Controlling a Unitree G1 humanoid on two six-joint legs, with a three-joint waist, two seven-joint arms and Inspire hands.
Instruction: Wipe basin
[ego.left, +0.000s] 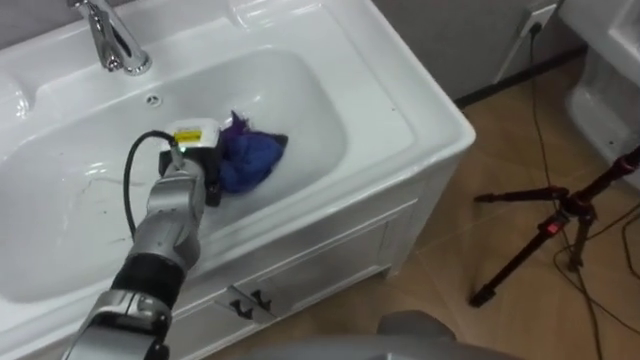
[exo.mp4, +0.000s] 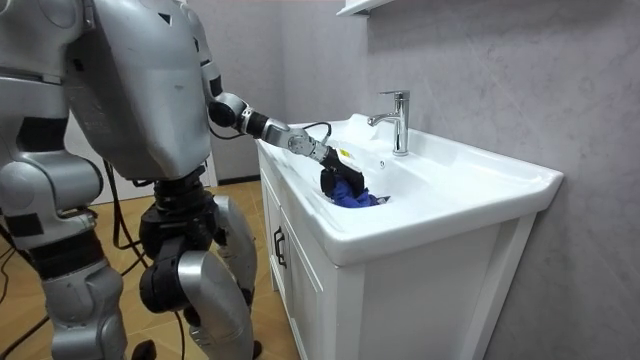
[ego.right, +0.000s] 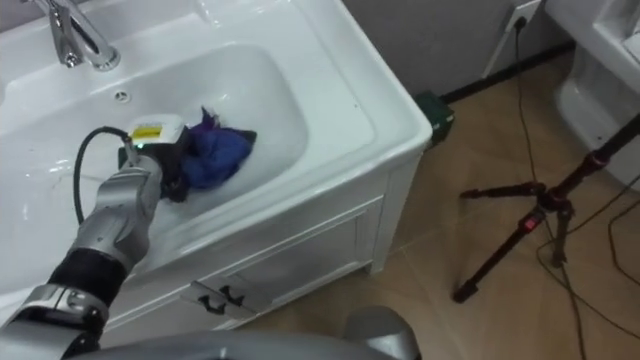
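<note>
Currently: left hand (ego.left: 195, 160) is down in the basin (ego.left: 325, 115), pressed against a bunched blue cloth (ego.left: 252, 158). The hand's back and the cloth folds cover the contact, so I cannot tell whether it clasps the cloth or only bears on it; probably a hold, but not confirmed.

Key relation: the cloth lies on the robot's right of the hand and touches it, out ahead toward the right-hand wall of the bowl. The bunch is roughly round, with no clear long axis. It rests on the near slope of the bowl, well short of the tap (ego.left: 112, 40) and the small overflow hole (ego.left: 152, 99) on the far wall.

Judgement: the cloth leads on a stroke to the right and trails on a stroke back to the left, where more of the bowl lies.

Outward: white cabinet (ego.left: 330, 255) below the basin; tripod (ego.left: 545, 230) on the floor, well apart to the right.
</note>
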